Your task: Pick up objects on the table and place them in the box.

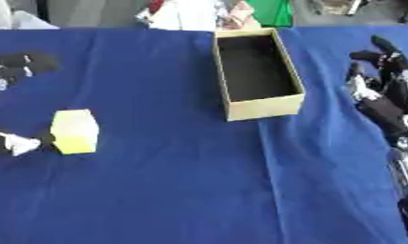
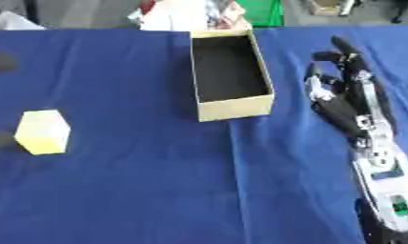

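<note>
1. Lying on the blue-covered worktop toward its left side is a yellow block, well apart from the box.
2. Standing open-topped near the far middle of the worktop, the tan cardboard box is showing a dark inside.
3. Reaching in at the left edge, the left hand is spreading its fingers on either side of the block; one tip is sitting just beside it.
4. Resting at the right, the right hand is holding nothing, fingers relaxed and pointing away.
</note>
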You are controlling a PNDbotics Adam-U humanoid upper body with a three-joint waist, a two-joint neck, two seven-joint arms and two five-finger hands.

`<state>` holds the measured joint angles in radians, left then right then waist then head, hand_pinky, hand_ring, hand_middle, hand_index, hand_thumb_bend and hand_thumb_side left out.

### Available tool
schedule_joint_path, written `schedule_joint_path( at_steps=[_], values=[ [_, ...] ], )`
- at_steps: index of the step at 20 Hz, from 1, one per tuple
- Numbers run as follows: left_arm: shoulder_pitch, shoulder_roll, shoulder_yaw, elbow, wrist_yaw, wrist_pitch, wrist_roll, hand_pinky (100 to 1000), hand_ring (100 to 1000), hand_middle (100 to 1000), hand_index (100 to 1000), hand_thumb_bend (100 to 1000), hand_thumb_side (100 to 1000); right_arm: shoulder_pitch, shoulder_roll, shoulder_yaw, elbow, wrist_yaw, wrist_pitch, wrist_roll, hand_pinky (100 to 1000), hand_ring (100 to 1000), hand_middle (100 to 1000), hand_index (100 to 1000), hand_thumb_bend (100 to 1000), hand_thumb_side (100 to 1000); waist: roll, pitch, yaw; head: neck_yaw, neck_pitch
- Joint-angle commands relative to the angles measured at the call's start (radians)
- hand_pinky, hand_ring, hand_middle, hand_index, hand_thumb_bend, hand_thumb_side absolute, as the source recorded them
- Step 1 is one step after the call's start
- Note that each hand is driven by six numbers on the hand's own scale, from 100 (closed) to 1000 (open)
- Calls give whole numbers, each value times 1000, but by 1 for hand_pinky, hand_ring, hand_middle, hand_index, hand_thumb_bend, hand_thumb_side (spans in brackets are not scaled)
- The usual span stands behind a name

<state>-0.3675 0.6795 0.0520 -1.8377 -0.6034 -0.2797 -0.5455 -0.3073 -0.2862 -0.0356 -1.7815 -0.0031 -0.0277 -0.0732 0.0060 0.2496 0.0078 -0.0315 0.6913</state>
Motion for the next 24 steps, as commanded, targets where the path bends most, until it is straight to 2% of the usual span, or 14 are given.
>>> schedule_joint_path(
  at_steps=[1, 7, 16, 24],
  values=[
    [-22, 48, -6, 14, 11, -6, -31, 877, 1000, 936, 983, 494, 173, -5, -20, -1, -12, 7, 1, 3, 772, 1000, 743, 967, 100, 258, 4, -17, -1, 1, -12],
    [-53, 61, -33, 96, 43, 0, -76, 867, 1000, 930, 982, 467, 207, -3, -22, 0, -11, 7, 3, 5, 772, 1000, 743, 968, 100, 255, 5, -17, -3, 0, -9],
    [-117, 45, -81, 226, 27, 21, -98, 856, 1000, 925, 981, 445, 235, -1, -23, 2, -10, 8, 5, 8, 772, 1000, 743, 968, 100, 254, 4, -20, -5, 1, -5],
    [-127, 42, -89, 250, 28, 17, -100, 856, 1000, 925, 981, 445, 235, -1, -23, 2, -10, 8, 5, 9, 772, 1000, 743, 968, 100, 254, 4, -20, -4, 1, -5]
  ],
)
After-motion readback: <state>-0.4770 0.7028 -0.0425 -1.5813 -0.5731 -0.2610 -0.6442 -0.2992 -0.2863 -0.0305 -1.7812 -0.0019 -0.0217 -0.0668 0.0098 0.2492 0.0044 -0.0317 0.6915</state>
